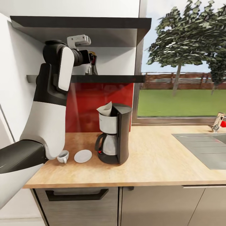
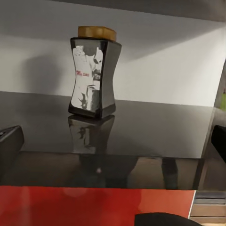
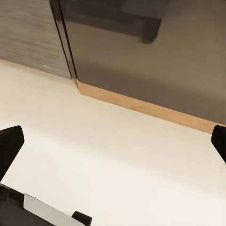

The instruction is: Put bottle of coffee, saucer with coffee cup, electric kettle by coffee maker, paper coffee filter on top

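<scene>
Two small white pieces, the coffee cup [image 1: 62, 156] and saucer [image 1: 83, 156], sit apart near the countertop's [image 1: 150, 163] front, left of the coffee maker [image 1: 113, 138] wearing its paper coffee filter [image 1: 105, 109]. Farther up, the left gripper [image 2: 115, 141], fingers spread wide, faces the bottle of coffee [image 2: 93, 71] standing on the kitchen shelf [image 2: 141, 132], ahead of it, untouched. The right gripper [image 3: 113, 141], also open, points at the floor [image 3: 117, 155].

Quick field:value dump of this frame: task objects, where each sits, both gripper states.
coffee maker: upright on the kitchen countertop
paper coffee filter: on top of coffee maker
saucer: on countertop beside coffee maker, bare
coffee cup: on countertop beside saucer, not on it
bottle of coffee: upright on the kitchen shelf
left gripper: open, raised at shelf, facing bottle, not touching
right gripper: open, aimed at floor
electric kettle: not located
</scene>
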`<state>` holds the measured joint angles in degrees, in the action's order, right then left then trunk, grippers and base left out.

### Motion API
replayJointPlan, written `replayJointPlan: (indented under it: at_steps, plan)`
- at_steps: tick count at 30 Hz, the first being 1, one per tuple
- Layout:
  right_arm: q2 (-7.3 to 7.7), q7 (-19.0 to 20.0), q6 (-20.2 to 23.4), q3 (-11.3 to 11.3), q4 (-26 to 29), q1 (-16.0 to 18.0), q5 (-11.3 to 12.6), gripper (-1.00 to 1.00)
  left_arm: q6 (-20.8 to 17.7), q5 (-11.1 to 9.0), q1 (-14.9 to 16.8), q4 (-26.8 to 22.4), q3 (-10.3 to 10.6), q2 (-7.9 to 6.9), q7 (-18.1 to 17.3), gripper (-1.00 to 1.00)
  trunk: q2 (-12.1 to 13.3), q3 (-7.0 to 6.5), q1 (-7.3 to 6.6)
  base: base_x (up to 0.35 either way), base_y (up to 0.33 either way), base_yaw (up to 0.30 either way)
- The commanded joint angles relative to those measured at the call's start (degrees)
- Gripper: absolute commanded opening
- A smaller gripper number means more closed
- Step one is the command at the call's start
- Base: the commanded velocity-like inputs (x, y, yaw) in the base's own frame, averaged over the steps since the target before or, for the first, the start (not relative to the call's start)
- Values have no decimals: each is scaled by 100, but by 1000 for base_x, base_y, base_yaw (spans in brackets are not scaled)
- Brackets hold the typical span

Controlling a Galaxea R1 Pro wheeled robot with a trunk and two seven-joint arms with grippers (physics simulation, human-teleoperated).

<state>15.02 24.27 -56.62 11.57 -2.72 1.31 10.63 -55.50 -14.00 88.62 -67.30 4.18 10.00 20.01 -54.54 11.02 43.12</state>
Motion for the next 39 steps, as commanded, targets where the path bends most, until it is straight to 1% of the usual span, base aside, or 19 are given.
replayJointPlan:
  at_steps: [1,11,13,14,15,18,19,20,24,30,39]
  plan:
    - [0,34,-25,38,-18,9,62,100,-13,-59,6,1,4,0,56,100,-6,9,1,70,-50,0]
    - [9,34,-25,38,-18,9,62,100,-13,-40,6,14,8,0,70,100,-6,9,1,101,-70,0]
    - [9,34,-25,38,-18,9,62,100,-13,-32,6,21,72,0,105,100,-6,9,1,63,-34,0]
    - [9,34,-25,38,-18,9,62,100,-13,-26,6,30,199,0,181,100,-6,9,1,36,-19,0]
    - [9,34,-25,38,-18,9,62,100,-13,-24,6,39,390,0,340,100,-6,9,1,23,-12,0]
    - [10,34,-25,38,-18,9,62,100,-13,-31,6,60,662,0,697,100,-6,9,1,15,-8,0]
    - [10,34,-25,38,-18,9,62,100,-13,-39,6,72,777,0,907,100,-6,9,1,8,-4,0]
    - [10,34,-25,38,-18,9,62,100,-13,-47,6,80,853,0,1045,100,-6,9,1,5,-3,0]
    - [11,34,-25,38,-18,9,62,100,-13,-55,6,90,966,0,1213,100,-6,9,1,3,-1,0]
    - [15,34,-25,38,-18,9,62,100,-13,-58,6,94,1053,0,1284,100,-6,9,1,62,0,0]
    - [16,34,-25,38,-18,9,63,100,-7,-59,6,89,1066,0,1309,100,-6,9,1,92,0,0]
